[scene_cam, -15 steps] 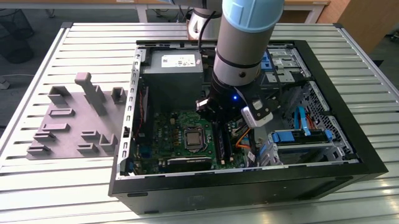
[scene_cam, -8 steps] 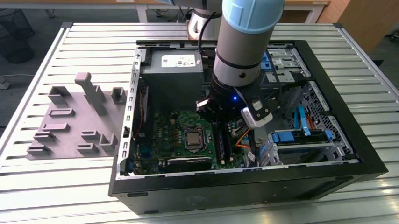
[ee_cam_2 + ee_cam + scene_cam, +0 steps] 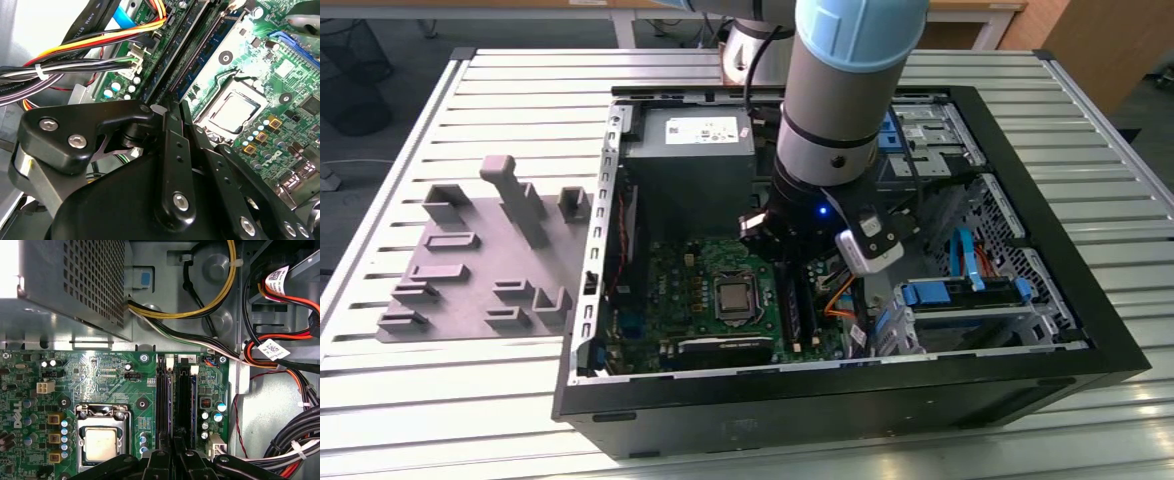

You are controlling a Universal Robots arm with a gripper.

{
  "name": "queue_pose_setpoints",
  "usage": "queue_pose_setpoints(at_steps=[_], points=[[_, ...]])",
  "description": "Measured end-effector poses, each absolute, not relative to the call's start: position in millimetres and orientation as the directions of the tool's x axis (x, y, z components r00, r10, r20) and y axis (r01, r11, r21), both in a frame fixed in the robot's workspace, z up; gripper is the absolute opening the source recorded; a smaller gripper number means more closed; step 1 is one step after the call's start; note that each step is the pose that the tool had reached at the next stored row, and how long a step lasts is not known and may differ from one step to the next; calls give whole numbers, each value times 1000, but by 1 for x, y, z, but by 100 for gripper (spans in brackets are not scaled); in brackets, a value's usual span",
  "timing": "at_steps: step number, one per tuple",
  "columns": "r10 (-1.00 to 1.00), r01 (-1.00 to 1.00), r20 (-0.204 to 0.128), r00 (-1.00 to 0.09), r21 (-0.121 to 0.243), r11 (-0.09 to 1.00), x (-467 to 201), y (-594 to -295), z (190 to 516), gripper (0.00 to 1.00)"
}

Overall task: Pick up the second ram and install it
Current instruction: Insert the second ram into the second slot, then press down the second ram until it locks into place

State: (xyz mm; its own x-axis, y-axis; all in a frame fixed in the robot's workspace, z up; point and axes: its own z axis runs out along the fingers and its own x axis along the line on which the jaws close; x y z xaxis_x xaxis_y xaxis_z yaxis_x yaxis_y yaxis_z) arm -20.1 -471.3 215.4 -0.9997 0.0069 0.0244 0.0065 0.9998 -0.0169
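Pincer (image 3: pixel 172 452) closed on ram (image 3: pixel 173 410) over slots: light, stiff, fragile; grip by long top edge.

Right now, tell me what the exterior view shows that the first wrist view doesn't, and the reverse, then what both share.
Exterior view alone: the grey fixture plate on the slatted table, the arm, and the whole computer case. First wrist view alone: the cable labels and the white slot latches close up. Both share the processor socket, the power supply, and the gripper over the memory slots.
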Motion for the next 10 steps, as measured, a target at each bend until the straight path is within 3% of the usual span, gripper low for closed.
queue_pose_setpoints(at_steps=[2, 3, 10], points=[[7, 6, 25, -1000, -17, 1000, -20, -471, 215, 15], [7, 6, 25, -1000, -17, 1000, -20, -471, 215, 21], [7, 7, 25, -1000, -17, 1000, -20, -471, 223, 21]])
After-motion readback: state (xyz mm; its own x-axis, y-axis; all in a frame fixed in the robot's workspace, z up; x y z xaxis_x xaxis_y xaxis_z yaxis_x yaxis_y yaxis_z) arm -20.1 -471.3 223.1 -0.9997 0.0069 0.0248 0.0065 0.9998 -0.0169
